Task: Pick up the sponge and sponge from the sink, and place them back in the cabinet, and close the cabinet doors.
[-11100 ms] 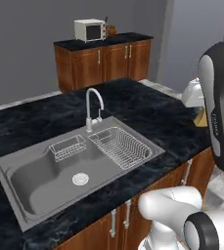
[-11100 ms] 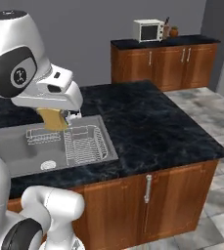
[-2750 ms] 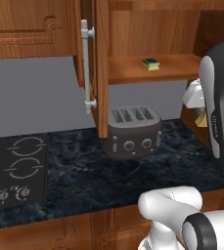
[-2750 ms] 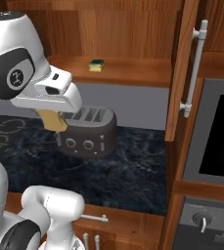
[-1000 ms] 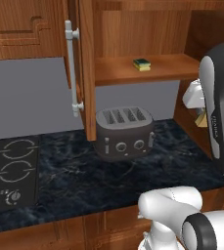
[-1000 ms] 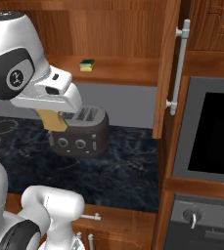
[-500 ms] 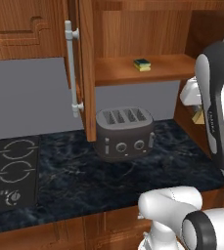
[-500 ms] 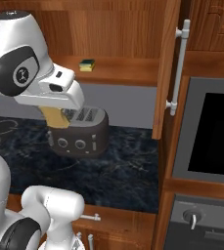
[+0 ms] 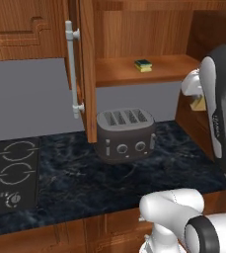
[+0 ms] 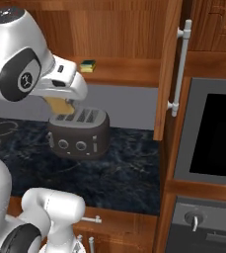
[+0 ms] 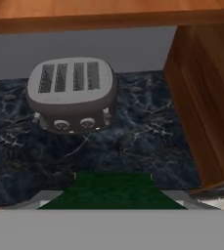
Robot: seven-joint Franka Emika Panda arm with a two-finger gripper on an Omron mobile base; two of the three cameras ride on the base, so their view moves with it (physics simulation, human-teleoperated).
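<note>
Holding one sponge clamped between its jaws, the gripper hangs in front of the toaster, higher than its top; a second sponge lies mid-shelf in the open cabinet, near its front edge.

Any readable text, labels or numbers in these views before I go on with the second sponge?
None readable.
Arm: a thin dark vertical marking, too small to read.
Arm joint disc: a small dark marking, illegible.
Toaster: round knobs, no legible labels.
Stove knobs: no legible markings.
Oven dial: no readable marks.
</note>
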